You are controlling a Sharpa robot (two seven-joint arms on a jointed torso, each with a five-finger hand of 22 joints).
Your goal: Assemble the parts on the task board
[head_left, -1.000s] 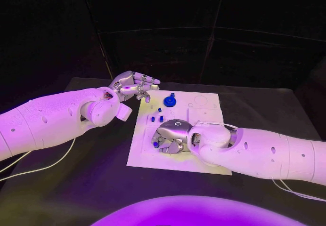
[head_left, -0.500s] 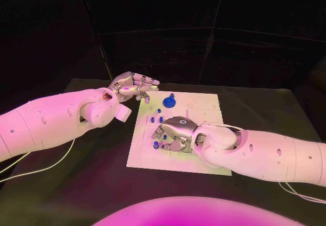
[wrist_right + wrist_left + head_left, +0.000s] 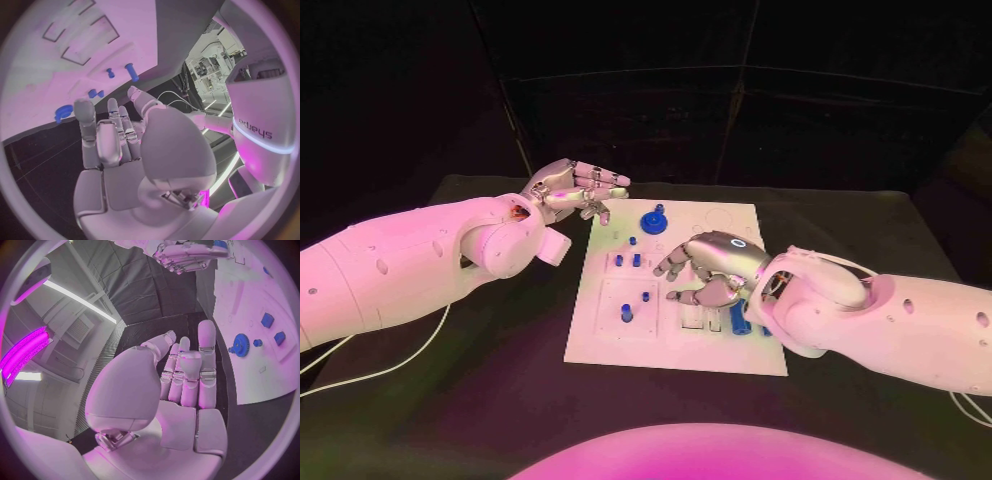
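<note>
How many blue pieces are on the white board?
9: gear at the far edge, one peg behind it, one before it, two pegs side by side, two more nearer, a long piece and one more by the right hand, which may hide others.

My black table (image 3: 473,400) carries the white task board (image 3: 668,345) at its middle, with a pale cable (image 3: 387,355) lying at 9 o'clock of it.

L hand (image 3: 178,385) fills the mid of the view, fingers straight, close together, holding nothing, over black table (image 3: 178,325) just beside task board (image 3: 250,370). On the board: blue gear-like part (image 3: 239,346), small round blue part (image 3: 257,343), two blue blocks (image 3: 267,320). R hand (image 3: 187,257) hangs over the board's right side, fingers curled.
</note>
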